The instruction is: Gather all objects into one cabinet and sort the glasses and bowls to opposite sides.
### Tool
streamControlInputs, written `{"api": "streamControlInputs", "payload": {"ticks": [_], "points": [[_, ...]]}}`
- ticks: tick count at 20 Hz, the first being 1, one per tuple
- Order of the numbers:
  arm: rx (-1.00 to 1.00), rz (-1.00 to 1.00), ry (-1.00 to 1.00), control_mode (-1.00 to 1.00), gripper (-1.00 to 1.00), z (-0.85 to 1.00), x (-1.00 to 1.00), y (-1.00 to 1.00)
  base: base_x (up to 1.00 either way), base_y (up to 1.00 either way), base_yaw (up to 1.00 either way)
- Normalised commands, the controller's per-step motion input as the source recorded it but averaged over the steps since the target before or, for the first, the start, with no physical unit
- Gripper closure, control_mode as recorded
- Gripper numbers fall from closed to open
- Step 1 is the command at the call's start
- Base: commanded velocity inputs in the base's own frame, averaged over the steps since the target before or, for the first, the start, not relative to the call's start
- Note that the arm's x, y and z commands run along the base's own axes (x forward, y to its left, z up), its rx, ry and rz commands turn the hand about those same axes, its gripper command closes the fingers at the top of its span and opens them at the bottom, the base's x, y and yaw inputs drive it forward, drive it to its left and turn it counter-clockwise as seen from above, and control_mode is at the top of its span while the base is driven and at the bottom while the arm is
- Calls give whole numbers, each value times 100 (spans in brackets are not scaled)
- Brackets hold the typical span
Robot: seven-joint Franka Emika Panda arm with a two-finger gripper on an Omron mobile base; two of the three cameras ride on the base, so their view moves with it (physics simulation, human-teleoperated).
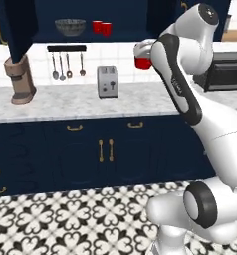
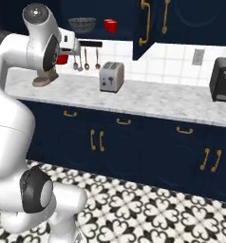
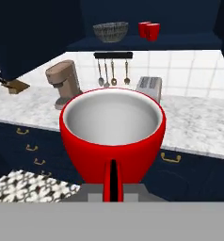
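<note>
The dark navy wall cabinet [image 1: 120, 31] stands open above and ahead of the pincer, its flat matte door [image 2: 142, 28] swung out with a long curved brass handle, so the shelf inside can be reached. Below and ahead of the pincer runs the marble counter [image 1: 65, 102], pale and veined, with navy base drawers under it.

On the cabinet shelf, up and forward of the pincer, sits the wide grey mesh bowl [image 3: 110, 31], shallow and round, covered in fine crossing lines; it takes the shelf's left part. Just apart from it, to its right, stand two small red cups [image 3: 149, 30], glossy cylinders set touching or nearly so, which I judge to be the sorting already begun: bowl on one side, glasses on the other.

On the counter, lower and ahead, are a brushed metal toaster [image 1: 107, 81] and, off to the left, a brown coffee machine [image 1: 21, 79]; steel utensils [image 1: 67, 67] hang from a black rail on the white tiled wall.

The pincer [image 3: 113, 181] is clamped on the third red cup [image 3: 112, 132], its handle running up its glossy outer wall, mouth upright and pale grey inside. It hangs in the air over the floor, short of the counter, below the shelf, likely held level for lifting in beside the other two.
</note>
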Motion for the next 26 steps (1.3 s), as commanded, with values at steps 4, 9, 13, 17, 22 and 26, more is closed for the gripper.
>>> {"api": "streamControlInputs", "payload": {"ticks": [4,9,13,17,22,26], "points": [[0,0,0,100,100,0,0,0,55,85,-55],[0,0,0,100,100,0,0,0,86,99,-42],[0,0,0,100,100,0,0,0,83,90,-23],[0,0,0,100,100,0,0,0,14,0,0],[0,0,0,100,100,0,0,0,98,-9,0],[0,0,0,100,100,0,0,0,100,-11,0]]}}
